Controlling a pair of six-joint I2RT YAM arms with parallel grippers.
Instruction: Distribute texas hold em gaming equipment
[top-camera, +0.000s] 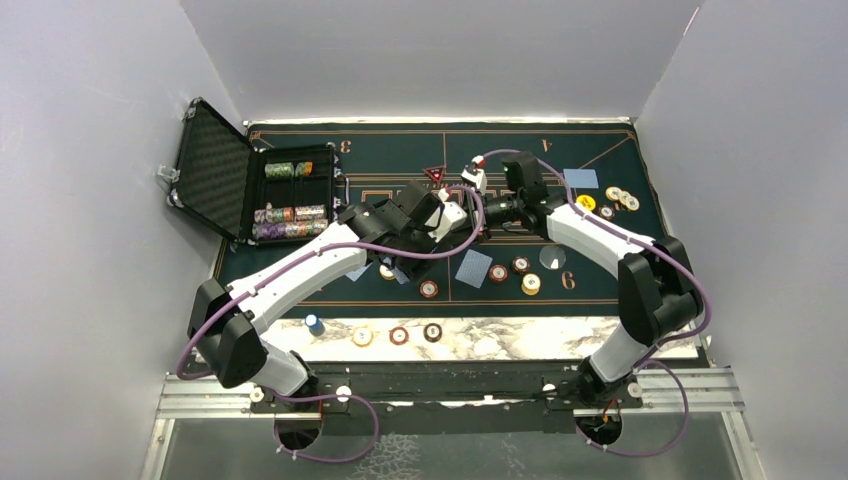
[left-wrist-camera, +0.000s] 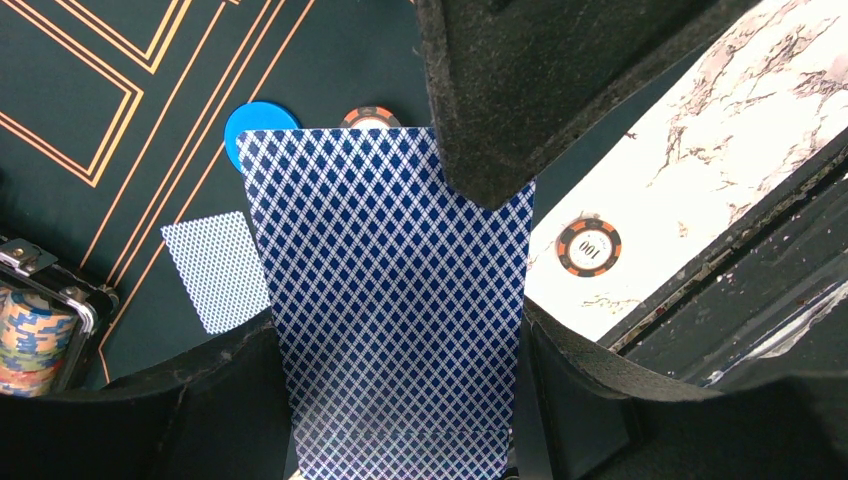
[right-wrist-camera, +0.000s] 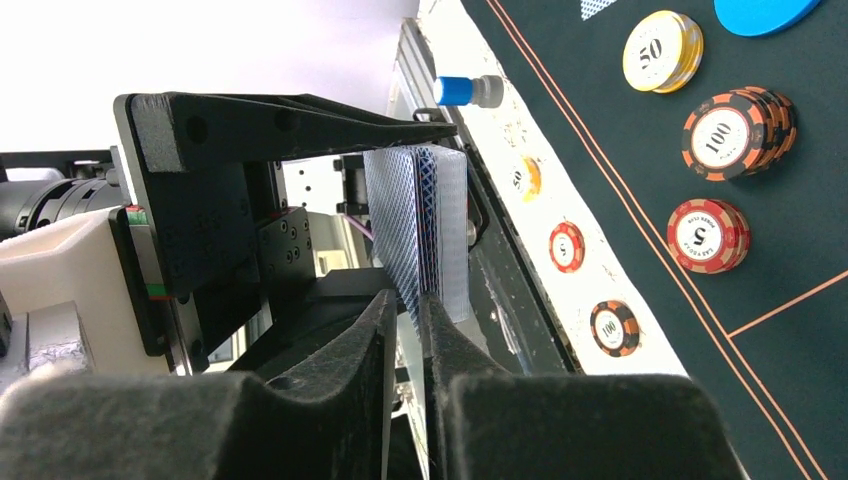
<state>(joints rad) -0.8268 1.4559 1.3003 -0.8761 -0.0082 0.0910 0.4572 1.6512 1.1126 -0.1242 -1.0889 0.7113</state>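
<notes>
The left tool clamps a pack of blue-backed cards by its two long edges, over the green mat at mid-desk. The pack lies roughly level, backs up. Its long axis runs straight out along that tool's reach, and its free short end points right toward the right tool. The right tool's fingers stand narrow and pinch that short end edge-on. Whether they grip one card or several I cannot tell.

Under the pack a single card lies face down on the mat, near a blue disc. Another loose card lies flat right of centre, with its long axis slanted and a red-brown chip just beside it. Three chips sit in a row on the desk's marble near edge. The open black case stands at the far left.
</notes>
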